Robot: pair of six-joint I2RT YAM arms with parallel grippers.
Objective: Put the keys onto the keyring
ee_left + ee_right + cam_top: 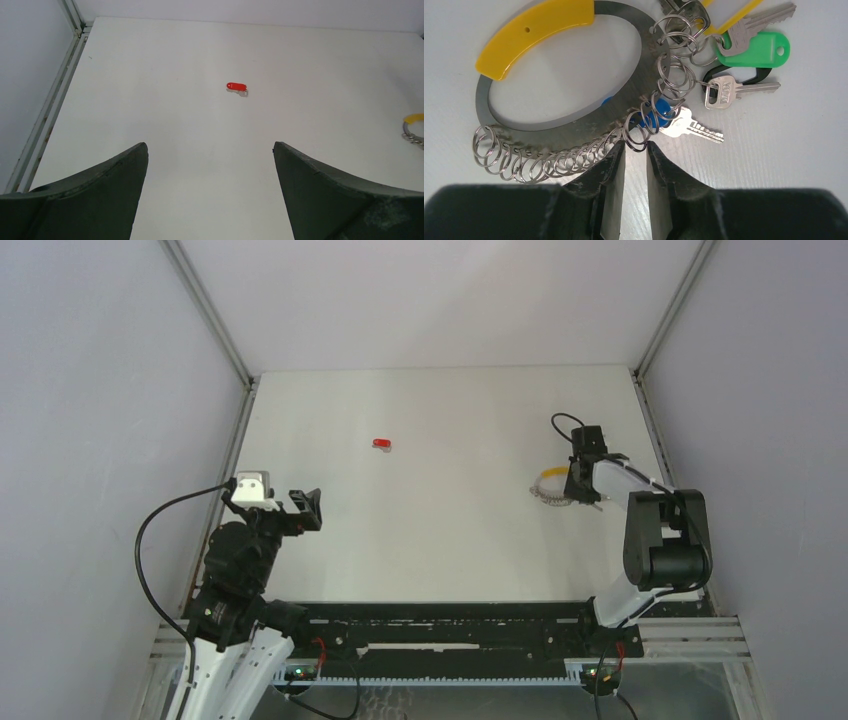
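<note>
- White worktop (450, 540) fills the floor of a booth with plain grey walls (100, 390); both arms are mounted at its near edge.
- Left arm is at the near left corner. Its gripper (305, 510) hangs above bare worktop with the fingers (100, 195) spread wide, holding nothing.
- Right arm reaches to the right side. Its gripper (636, 147) is down at the keyring (569, 125), fingers (611, 190) drawn close with only a narrow slit between them.
- Keyring lies flat on the worktop: a grey oval band with a yellow section (534, 30) along its upper left.
- Many split rings (549, 162) are threaded along the band's lower and right edge. One ring's bottom sits right at the right fingertips; whether it is pinched I cannot tell.
- Green key (754, 50) hangs from rings at the upper right.
- Just below it is a silver key (724, 90) with a black loop behind it.
- Blue key (659, 112) sits on a ring close above the fingertips, blade pointing right.
- Red key (236, 87) lies alone mid-worktop, well apart from the keyring and both grippers.
</note>
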